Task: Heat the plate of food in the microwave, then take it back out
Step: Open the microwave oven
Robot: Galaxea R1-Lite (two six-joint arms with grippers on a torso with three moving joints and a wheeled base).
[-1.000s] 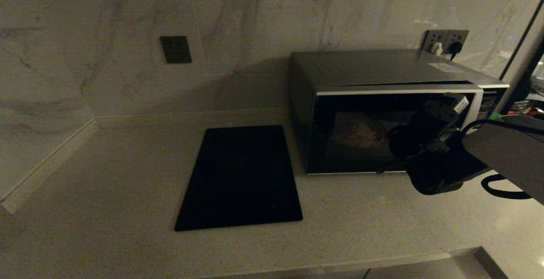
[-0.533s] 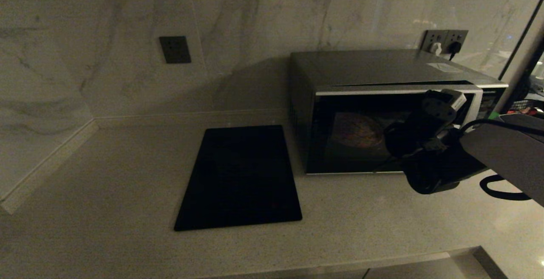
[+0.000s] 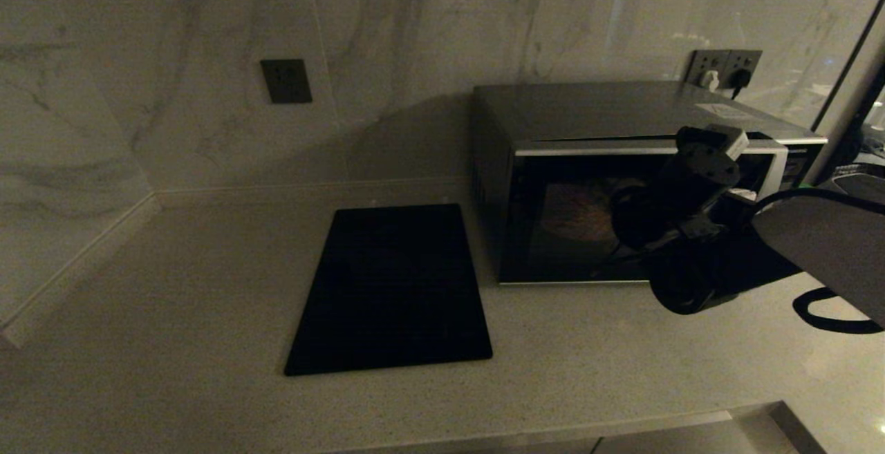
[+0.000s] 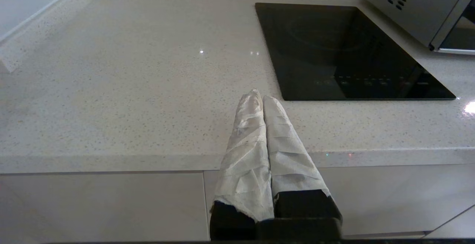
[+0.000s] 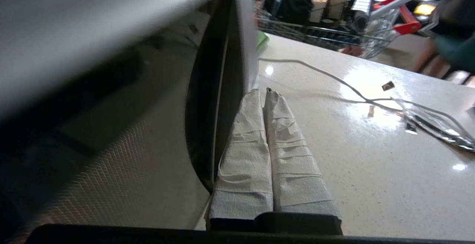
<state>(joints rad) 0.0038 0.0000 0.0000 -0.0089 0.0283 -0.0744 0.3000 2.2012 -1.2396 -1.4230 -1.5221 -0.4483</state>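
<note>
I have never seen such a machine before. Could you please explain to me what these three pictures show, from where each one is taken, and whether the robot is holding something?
This is a two-armed robot at a kitchen counter. The wide picture comes from a camera on its head. It shows the microwave, door closed, with the plate of food dimly visible behind the glass, and a black cooktop beside it. The other two pictures come from cameras on the wrists. The right gripper, fingers wrapped in white tape and pressed together, is at the microwave's door edge. The left gripper, also closed, waits at the counter's front edge. Neither holds anything.
</note>
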